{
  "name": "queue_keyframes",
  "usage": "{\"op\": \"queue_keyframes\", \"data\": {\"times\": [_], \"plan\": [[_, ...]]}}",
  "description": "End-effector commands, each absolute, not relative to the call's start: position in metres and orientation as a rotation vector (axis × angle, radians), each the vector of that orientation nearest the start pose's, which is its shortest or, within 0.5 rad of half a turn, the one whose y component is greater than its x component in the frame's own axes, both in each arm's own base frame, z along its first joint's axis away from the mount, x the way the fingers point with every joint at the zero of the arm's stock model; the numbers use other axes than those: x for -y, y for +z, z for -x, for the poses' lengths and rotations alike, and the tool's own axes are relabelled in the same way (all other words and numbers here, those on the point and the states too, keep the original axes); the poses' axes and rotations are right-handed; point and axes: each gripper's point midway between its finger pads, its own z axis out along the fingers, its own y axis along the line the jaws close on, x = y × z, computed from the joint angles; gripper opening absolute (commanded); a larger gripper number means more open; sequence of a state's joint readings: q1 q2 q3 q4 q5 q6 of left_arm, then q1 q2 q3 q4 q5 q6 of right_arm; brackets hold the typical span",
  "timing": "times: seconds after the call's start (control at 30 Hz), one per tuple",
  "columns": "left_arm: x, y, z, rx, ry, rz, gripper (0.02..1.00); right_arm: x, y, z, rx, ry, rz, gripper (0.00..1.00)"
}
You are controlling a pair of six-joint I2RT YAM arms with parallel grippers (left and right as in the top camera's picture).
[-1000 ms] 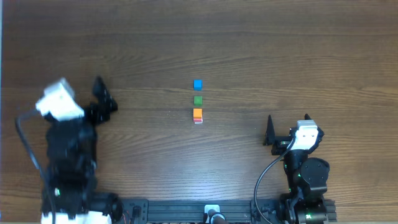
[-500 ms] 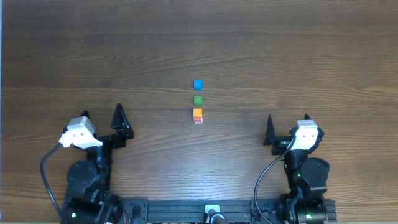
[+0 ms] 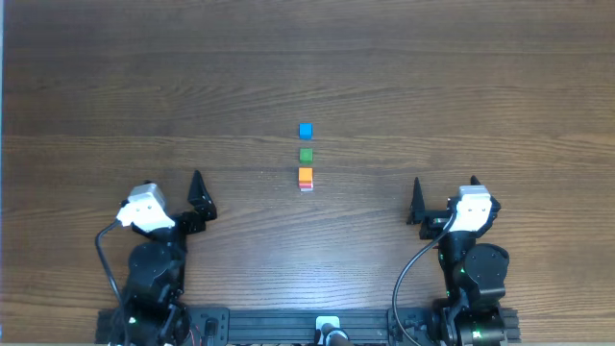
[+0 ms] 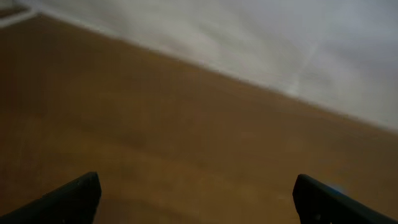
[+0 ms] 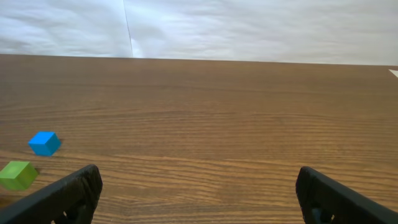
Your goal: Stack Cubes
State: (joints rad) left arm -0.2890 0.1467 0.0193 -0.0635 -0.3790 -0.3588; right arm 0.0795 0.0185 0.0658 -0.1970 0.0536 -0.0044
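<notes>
Done: orange cube (image 3: 306, 175), apparently atop red cube (image 3: 306, 187). Pending: 2, green cube (image 3: 306, 155), blue cube (image 3: 306, 131). Spread, empty: left end effector (image 4: 196, 180), right end effector (image 5: 198, 177).

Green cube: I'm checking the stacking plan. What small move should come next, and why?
Probably reach the right gripper forward and inward toward the green cube. That gripper is open and empty, back near its base. The green cube lies alone on the table between the blue cube and the orange cube, which seems to sit on another cube already.
</notes>
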Motion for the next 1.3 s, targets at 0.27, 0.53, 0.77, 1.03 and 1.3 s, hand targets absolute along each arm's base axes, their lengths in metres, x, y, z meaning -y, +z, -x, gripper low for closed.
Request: {"op": "queue_keyframes", "data": {"times": [0.27,0.53,0.77,1.03,1.3], "plan": [[0.008,0.135,-0.247,-1.721,-0.130,0.326,0.998,-0.013,0.151,-0.241,-1.723,0.018,0.047,0.993],[-0.031,0.142,-0.245,-1.659,-0.050,0.451,1.000,-0.013,0.151,-0.241,-1.723,0.018,0.047,0.993],[-0.039,0.164,-0.240,-1.553,-0.053,0.467,1.000,-0.013,0.151,-0.241,-1.723,0.018,0.047,0.993],[-0.011,0.161,-0.245,-1.609,-0.104,0.259,1.000,-0.013,0.151,-0.241,-1.723,0.018,0.047,0.993],[-0.013,0.160,-0.246,-1.619,-0.083,0.214,1.000,-0.013,0.151,-0.241,-1.723,0.018,0.047,0.991]]}}
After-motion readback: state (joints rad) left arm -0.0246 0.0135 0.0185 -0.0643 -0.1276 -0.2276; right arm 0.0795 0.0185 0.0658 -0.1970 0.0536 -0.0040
